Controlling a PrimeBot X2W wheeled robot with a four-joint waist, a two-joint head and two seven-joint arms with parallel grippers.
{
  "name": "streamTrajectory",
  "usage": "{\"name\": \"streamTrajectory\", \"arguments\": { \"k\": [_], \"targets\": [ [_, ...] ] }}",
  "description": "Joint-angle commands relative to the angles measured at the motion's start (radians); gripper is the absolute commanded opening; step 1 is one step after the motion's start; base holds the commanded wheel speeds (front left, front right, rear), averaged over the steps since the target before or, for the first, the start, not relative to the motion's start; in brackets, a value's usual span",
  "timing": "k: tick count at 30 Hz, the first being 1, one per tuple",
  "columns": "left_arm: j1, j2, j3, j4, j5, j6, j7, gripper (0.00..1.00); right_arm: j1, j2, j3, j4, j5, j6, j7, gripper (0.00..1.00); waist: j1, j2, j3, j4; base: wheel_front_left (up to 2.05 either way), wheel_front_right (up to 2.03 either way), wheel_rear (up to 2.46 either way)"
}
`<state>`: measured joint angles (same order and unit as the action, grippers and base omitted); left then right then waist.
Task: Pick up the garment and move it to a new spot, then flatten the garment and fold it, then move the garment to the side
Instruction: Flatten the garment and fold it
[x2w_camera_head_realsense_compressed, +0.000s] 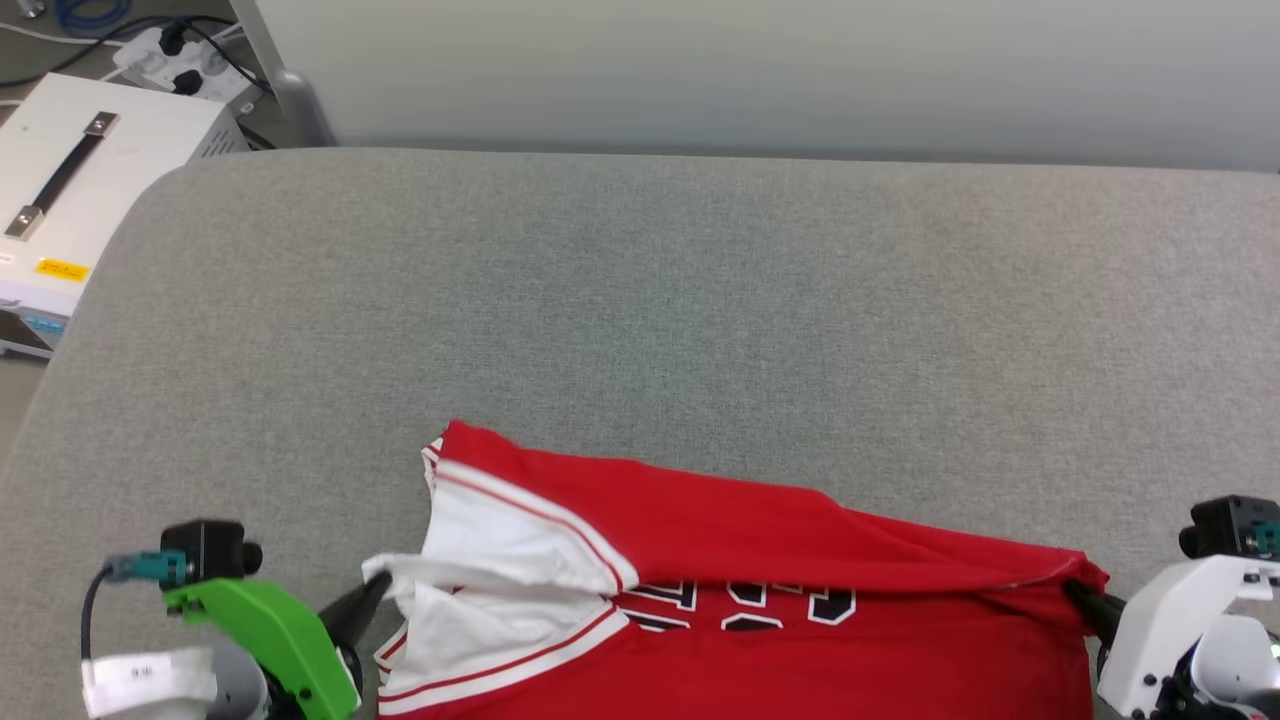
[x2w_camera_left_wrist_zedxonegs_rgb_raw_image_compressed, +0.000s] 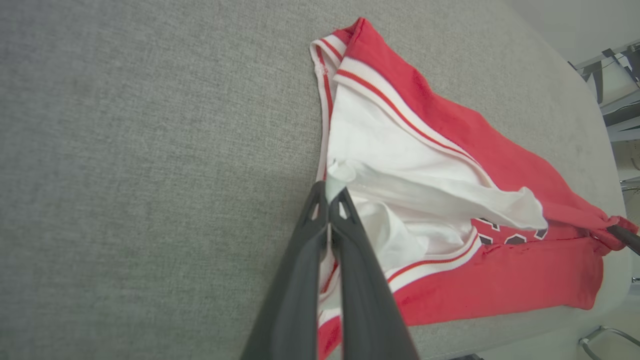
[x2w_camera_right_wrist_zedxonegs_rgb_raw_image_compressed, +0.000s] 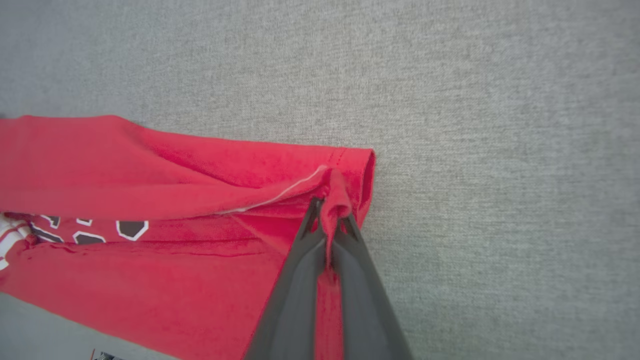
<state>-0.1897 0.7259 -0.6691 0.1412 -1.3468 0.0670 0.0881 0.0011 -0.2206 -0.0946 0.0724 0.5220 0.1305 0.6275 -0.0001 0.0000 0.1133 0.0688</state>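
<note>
The garment (x2w_camera_head_realsense_compressed: 760, 540), a red jersey shirt with white sleeves and striped trim, lies along the near edge of the grey table (x2w_camera_head_realsense_compressed: 640, 300), partly folded over so black white-outlined letters peek out. My left gripper (x2w_camera_head_realsense_compressed: 375, 590) is shut on the white sleeve cloth at the garment's left end; in the left wrist view the left gripper (x2w_camera_left_wrist_zedxonegs_rgb_raw_image_compressed: 330, 197) pinches a tuft of white fabric of the garment (x2w_camera_left_wrist_zedxonegs_rgb_raw_image_compressed: 450, 130). My right gripper (x2w_camera_head_realsense_compressed: 1075, 592) is shut on the red hem corner at the right end, and the right gripper (x2w_camera_right_wrist_zedxonegs_rgb_raw_image_compressed: 330, 210) shows red cloth of the garment (x2w_camera_right_wrist_zedxonegs_rgb_raw_image_compressed: 150, 170) bunched between its tips.
A white box with a black handle (x2w_camera_head_realsense_compressed: 70, 180) and a power strip with cables (x2w_camera_head_realsense_compressed: 180, 60) sit off the table's far left corner. A pale wall (x2w_camera_head_realsense_compressed: 760, 70) runs behind the table. Broad grey table surface lies beyond the garment.
</note>
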Motion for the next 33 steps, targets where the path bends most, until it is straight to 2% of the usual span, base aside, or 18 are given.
{"name": "streamTrajectory", "arguments": {
  "k": [1, 6, 11, 13, 14, 15, 16, 17, 18, 19, 23, 27, 33],
  "targets": [
    [0.037, 0.003, 0.008, -0.009, -0.011, 0.011, -0.017, 0.00, 0.022, -0.002, -0.008, 0.008, 0.002, 0.000, -0.020, 0.00, 0.0001, 0.0000, -0.018, 0.008, 0.00, 0.00, 0.00],
    [0.108, 0.002, 0.001, -0.039, -0.027, 0.029, -0.035, 0.00, 0.055, 0.000, -0.014, 0.033, 0.001, 0.000, -0.077, 0.00, 0.0001, 0.0000, -0.030, 0.005, 0.00, 0.00, 0.00],
    [0.152, -0.024, -0.025, -0.017, -0.035, 0.047, -0.032, 0.00, 0.076, 0.002, -0.008, 0.080, 0.001, 0.000, -0.128, 0.01, 0.0001, 0.0000, -0.039, -0.002, 0.00, 0.00, 0.00],
    [0.158, -0.040, -0.034, 0.002, -0.029, 0.043, -0.042, 0.00, 0.083, 0.009, -0.006, 0.101, 0.006, 0.000, -0.143, 0.23, 0.0001, 0.0000, -0.041, -0.004, 0.00, 0.00, 0.00],
    [0.158, -0.049, -0.038, 0.013, -0.026, 0.042, -0.046, 0.00, 0.088, 0.011, -0.003, 0.109, 0.008, 0.000, -0.148, 0.23, 0.0001, 0.0000, -0.041, -0.003, 0.00, 0.00, 0.00],
    [0.156, -0.059, -0.044, 0.027, -0.021, 0.044, -0.048, 0.00, 0.092, 0.014, 0.002, 0.116, 0.012, 0.000, -0.155, 1.00, 0.0001, 0.0000, -0.042, -0.003, 0.00, 0.00, 0.00],
    [0.153, -0.069, -0.047, 0.038, -0.019, 0.045, -0.050, 0.00, 0.098, 0.017, 0.006, 0.122, 0.014, 0.000, -0.160, 1.00, 0.0001, 0.0000, -0.043, -0.002, 0.00, 0.00, 0.00],
    [0.148, -0.082, -0.046, 0.050, -0.019, 0.044, -0.057, 0.31, 0.107, 0.021, 0.014, 0.127, 0.016, 0.000, -0.162, 1.00, 0.0001, 0.0000, -0.044, -0.001, 0.00, 0.00, 0.00],
    [0.143, -0.091, -0.047, 0.060, -0.017, 0.044, -0.061, 0.88, 0.112, 0.026, 0.018, 0.129, 0.020, 0.000, -0.168, 1.00, 0.0001, 0.0000, -0.044, -0.001, 0.00, 0.00, 0.00],
    [0.138, -0.101, -0.051, 0.071, -0.015, 0.041, -0.061, 1.00, 0.118, 0.029, 0.021, 0.130, 0.022, 0.000, -0.177, 1.00, 0.0001, 0.0000, -0.044, -0.001, 0.00, 0.00, 0.00],
    [0.116, -0.123, -0.049, 0.099, -0.001, 0.032, -0.084, 1.00, 0.138, 0.035, 0.029, 0.123, 0.022, 0.000, -0.195, 1.00, 0.0001, 0.0000, -0.048, -0.003, 0.00, 0.00, 0.00],
    [0.088, -0.120, -0.043, 0.099, 0.043, 0.031, -0.131, 1.00, 0.156, 0.025, 0.021, 0.071, 0.015, 0.000, -0.210, 1.00, 0.0001, 0.0000, -0.055, -0.002, 0.00, 0.00, 0.00],
    [0.065, -0.097, -0.019, 0.068, 0.130, 0.088, -0.238, 1.00, 0.196, 0.009, -0.003, -0.086, -0.002, 0.000, -0.150, 1.00, 0.0001, 0.0000, -0.074, -0.006, 0.00, 0.00, 0.00]
  ]
}}
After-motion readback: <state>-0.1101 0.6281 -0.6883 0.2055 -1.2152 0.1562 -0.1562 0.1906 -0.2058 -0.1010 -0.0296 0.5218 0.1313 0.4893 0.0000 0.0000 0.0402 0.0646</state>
